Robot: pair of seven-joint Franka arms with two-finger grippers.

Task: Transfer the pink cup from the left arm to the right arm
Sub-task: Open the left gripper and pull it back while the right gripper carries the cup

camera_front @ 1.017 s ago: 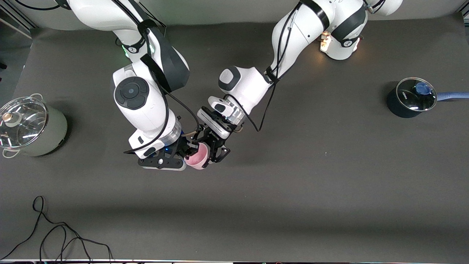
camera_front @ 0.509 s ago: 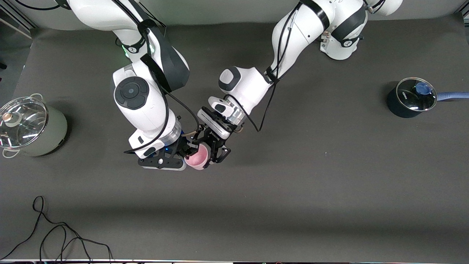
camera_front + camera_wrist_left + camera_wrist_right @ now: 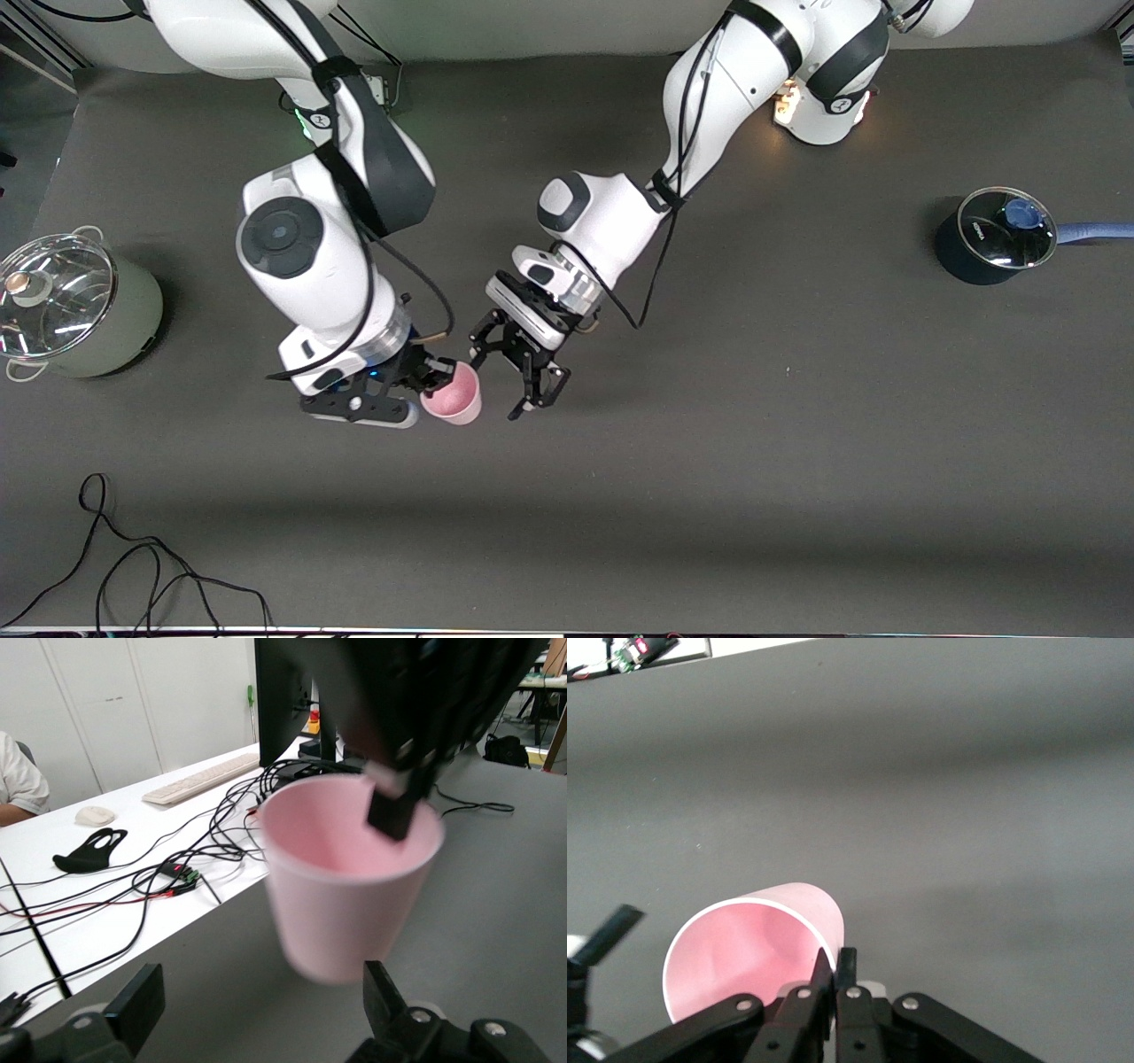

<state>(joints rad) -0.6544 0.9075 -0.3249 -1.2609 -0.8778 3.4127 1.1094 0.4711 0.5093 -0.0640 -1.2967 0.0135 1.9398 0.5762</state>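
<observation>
The pink cup (image 3: 454,399) hangs over the middle of the table, held by its rim in my right gripper (image 3: 436,370). In the right wrist view the right gripper (image 3: 837,964) is shut on the rim, one finger inside the cup (image 3: 740,966) and one outside. My left gripper (image 3: 524,390) is open and empty beside the cup, a small gap between them. In the left wrist view the cup (image 3: 345,881) fills the middle, just ahead of the spread fingers (image 3: 381,992) of the left gripper (image 3: 261,1001), and a right finger (image 3: 394,806) pinches the rim.
A pale green pot with a glass lid (image 3: 75,306) stands at the right arm's end of the table. A dark blue pot with a glass lid (image 3: 992,237) stands at the left arm's end. A black cable (image 3: 133,567) lies near the front edge.
My left gripper has opened and let go of the cup. My right arm has carried the cup away toward its own end of the table, out from between the left fingers.
</observation>
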